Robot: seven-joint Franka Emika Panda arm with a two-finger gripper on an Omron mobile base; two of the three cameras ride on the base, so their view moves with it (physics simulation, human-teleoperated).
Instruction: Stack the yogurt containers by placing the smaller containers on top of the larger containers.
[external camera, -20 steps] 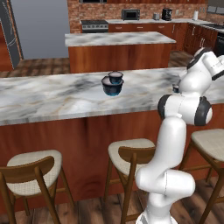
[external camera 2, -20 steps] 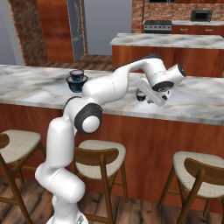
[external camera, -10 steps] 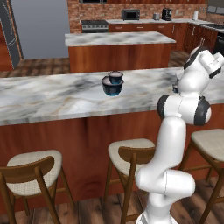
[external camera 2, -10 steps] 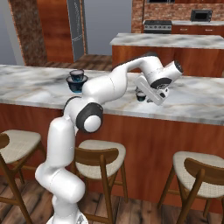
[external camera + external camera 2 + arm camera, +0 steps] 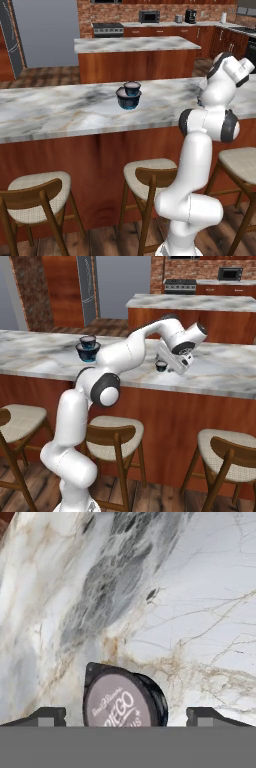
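Observation:
The widest yogurt tub (image 5: 128, 100) (image 5: 88, 353) stands on the marble counter (image 5: 60, 107), dark with a blue lower part. The middle-sized tub (image 5: 132, 88) (image 5: 88, 339) rises above its top; I cannot tell whether it stands on it or just behind it. Far to the right, the tiniest tub (image 5: 161, 365) (image 5: 125, 699) stands alone on the counter, its grey lid facing the hand camera. My gripper (image 5: 166, 367) (image 5: 127, 717) hovers over this tub, open, with one fingertip (image 5: 47, 716) on each side of it and nothing held.
Wooden stools (image 5: 150, 172) (image 5: 112, 431) line the counter's near side. A second marble island (image 5: 135, 45) stands behind, and kitchen cabinets with appliances run along the back wall. Bare marble lies between the two left tubs and the tiny tub.
The hand has lifted and tilted a little over the tiny tub while staying open. All tubs rest where they were.

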